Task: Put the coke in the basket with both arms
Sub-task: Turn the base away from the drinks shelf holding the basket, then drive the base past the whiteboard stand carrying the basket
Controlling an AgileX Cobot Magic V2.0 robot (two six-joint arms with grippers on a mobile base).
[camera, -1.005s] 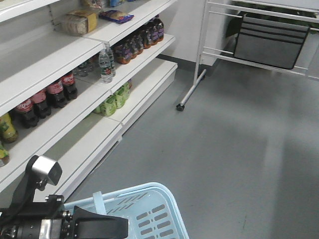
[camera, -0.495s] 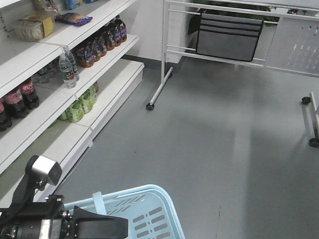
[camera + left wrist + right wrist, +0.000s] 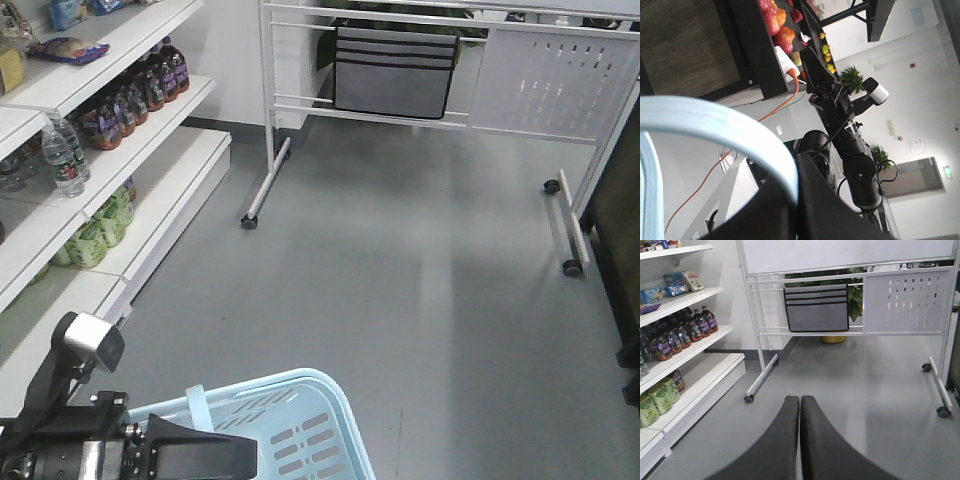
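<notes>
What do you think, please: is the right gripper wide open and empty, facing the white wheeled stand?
Not open: the right wrist view shows the right gripper shut, fingers pressed together. It is empty and faces the white wheeled stand.

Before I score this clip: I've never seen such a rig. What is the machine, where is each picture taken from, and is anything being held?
It is a mobile robot with two black arms on a grey floor. The front view looks down from its body: the left arm sits bottom left over a pale blue basket, with shelves of bottles to the left and a white wheeled board ahead. The left wrist view looks past the left gripper, which appears closed on the basket's handle; the right arm shows beyond. The right wrist view shows the right gripper, its fingers pressed together and holding nothing.
</notes>
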